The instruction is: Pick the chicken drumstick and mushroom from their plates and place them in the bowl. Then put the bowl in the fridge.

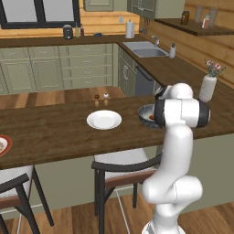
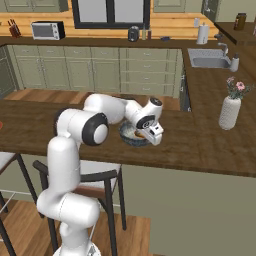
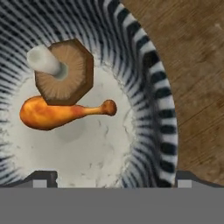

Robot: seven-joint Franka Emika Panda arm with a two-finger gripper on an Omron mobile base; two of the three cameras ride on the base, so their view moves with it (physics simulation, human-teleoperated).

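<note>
Dark fingertips of the gripper (image 3: 109,177) stand spread wide apart at the bottom of the hand view, holding nothing, poised right over the bowl (image 3: 155,109), whose dark and pale striped wall curves around a pale speckled floor. Inside it lies the chicken drumstick (image 3: 57,114), orange-brown, its thin bone end pointing toward the bowl's wall, and the mushroom (image 3: 65,74) rests tipped on its side, touching the drumstick's fat end, with its brown cap facing the camera and its white stem sticking out. From the right base view the white hand (image 2: 150,131) hangs at the right rim of the bowl (image 2: 131,139), which sits on the dark wooden counter (image 2: 200,145). In the left base view the arm's dark elbow joint covers part of the bowl (image 1: 145,114); the plain white plate (image 1: 104,119) lies well to its left, empty, with two small shakers (image 1: 101,99) just behind it. A red-rimmed plate (image 1: 3,145) shows at the far left edge of that counter. A white vase of pink flowers (image 2: 231,111) stands to the right of the bowl, well apart. Two dark chairs (image 1: 119,170) are tucked under the counter's near edge.
</note>
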